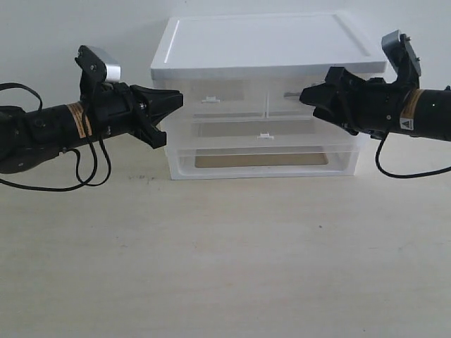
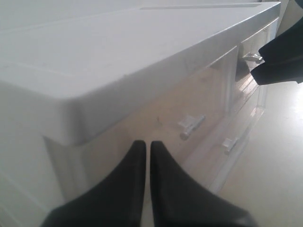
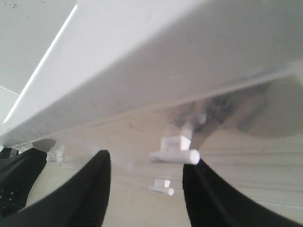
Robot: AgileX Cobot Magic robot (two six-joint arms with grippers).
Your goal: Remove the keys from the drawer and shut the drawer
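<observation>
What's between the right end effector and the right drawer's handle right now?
Nothing. In the right wrist view the open right end effector faces the white handle of the drawer. The handle sits just ahead of the gap between its fingers, and the stretch is bare.

**Pale bench, bare wall**

A wide bench [image 1: 225, 274] with a matt cream surface fills the lower part of the exterior view. A tiny dark speck [image 1: 319, 227] sits on it right of centre, and a faint scuff [image 1: 144, 179] lies nearer the left. Behind it rises a plain greyish-white wall [image 1: 63, 21]. A white cabinet [image 1: 261, 44] stands on the bench in front of the wall. Its flat top catches soft, even light, and only a weak shadow lies at its foot.
</observation>
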